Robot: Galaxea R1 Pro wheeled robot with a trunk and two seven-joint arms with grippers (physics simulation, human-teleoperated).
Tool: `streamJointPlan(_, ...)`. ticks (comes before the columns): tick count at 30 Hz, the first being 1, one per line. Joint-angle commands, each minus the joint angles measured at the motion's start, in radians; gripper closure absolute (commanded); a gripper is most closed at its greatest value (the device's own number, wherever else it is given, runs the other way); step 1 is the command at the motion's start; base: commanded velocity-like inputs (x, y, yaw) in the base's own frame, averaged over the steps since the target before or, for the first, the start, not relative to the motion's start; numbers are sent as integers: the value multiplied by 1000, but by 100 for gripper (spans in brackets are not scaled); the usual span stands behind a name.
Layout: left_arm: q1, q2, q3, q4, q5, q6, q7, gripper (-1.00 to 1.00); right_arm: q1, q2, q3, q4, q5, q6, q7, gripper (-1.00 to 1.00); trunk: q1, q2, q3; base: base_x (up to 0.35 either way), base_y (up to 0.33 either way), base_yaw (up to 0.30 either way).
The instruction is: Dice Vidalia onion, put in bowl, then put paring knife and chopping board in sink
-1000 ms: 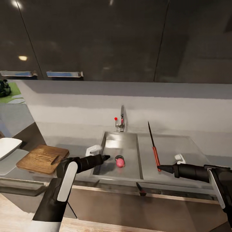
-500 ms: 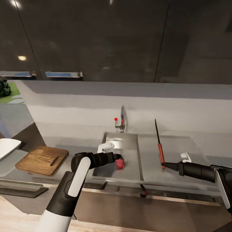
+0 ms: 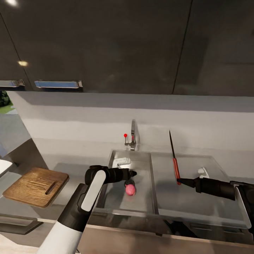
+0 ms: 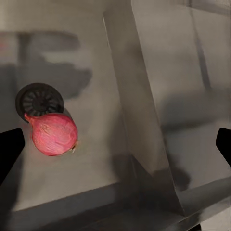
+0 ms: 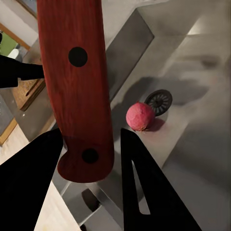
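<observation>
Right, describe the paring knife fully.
The paring knife has a red-orange, wood-like handle with two dark rivets and a slim, dark grey pointed blade. It stands nearly upright, tip up, in the air over the countertop right of the sink. The right claw holds it by the butt end of the handle. Nothing else touches it.

Grey brushed-metal countertop (image 3: 197,197), inset steel sink (image 3: 148,197) at centre, wooden chopping board (image 3: 35,181) lying flat at left, white bowl (image 3: 3,165) at far-left edge, pinkish onion (image 3: 130,189) on sink floor beside drain (image 4: 39,100).
</observation>
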Motion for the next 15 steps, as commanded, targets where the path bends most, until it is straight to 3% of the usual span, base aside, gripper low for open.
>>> streamJointPlan(1,-1,0,-6,0,11,3,10,-100,-1,0,-1,0,-2,10,3,100,1,-2,-3,23,-5,0)
streamJointPlan(8,-2,0,-23,30,18,3,10,-100,-1,0,-1,2,-8,12,5,100,1,-2,-12,7,-1,0)
streamJointPlan(15,-3,1,-23,91,77,3,10,-100,-1,-1,-1,3,-8,23,5,100,1,-2,-23,0,0,0)
